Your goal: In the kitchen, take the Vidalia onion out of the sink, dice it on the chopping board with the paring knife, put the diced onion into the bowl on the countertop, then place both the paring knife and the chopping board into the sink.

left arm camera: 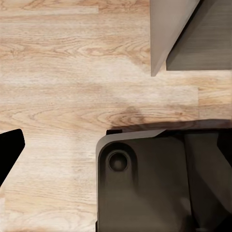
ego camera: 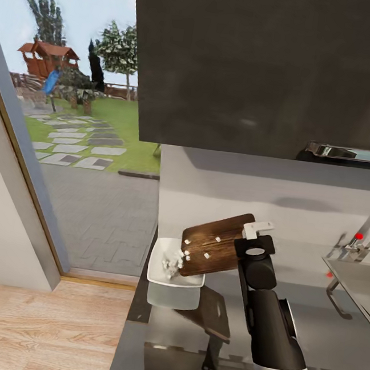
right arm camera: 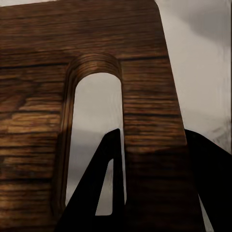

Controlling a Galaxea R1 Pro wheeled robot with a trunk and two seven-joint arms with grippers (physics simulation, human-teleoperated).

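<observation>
1. The right hand (ego camera: 258,231) is clenched on the handle end of the chopping board (ego camera: 215,244), holding it in the air, tilted down toward the bowl (ego camera: 159,271).
2. In the right wrist view the board (right arm camera: 145,96) fills most of the frame, its oblong handle slot beside a dark finger (right arm camera: 104,193) pressed against the wood.
3. White diced onion pieces (ego camera: 175,260) slide off the board's lower edge into the bowl; a few bits still cling to the wood higher up.
4. The bowl sits at the far-left end of the grey surface (ego camera: 308,314), by the window, touching or just under the board's low corner.
5. The sink (ego camera: 355,279) lies well apart on the right, with its faucet (ego camera: 358,242) and red knob behind it.
6. The left wrist view looks down on the wooden floor (left arm camera: 72,96) and a dark part of the robot base (left arm camera: 145,183); whether the left hand is released or clenched I cannot tell.
</observation>
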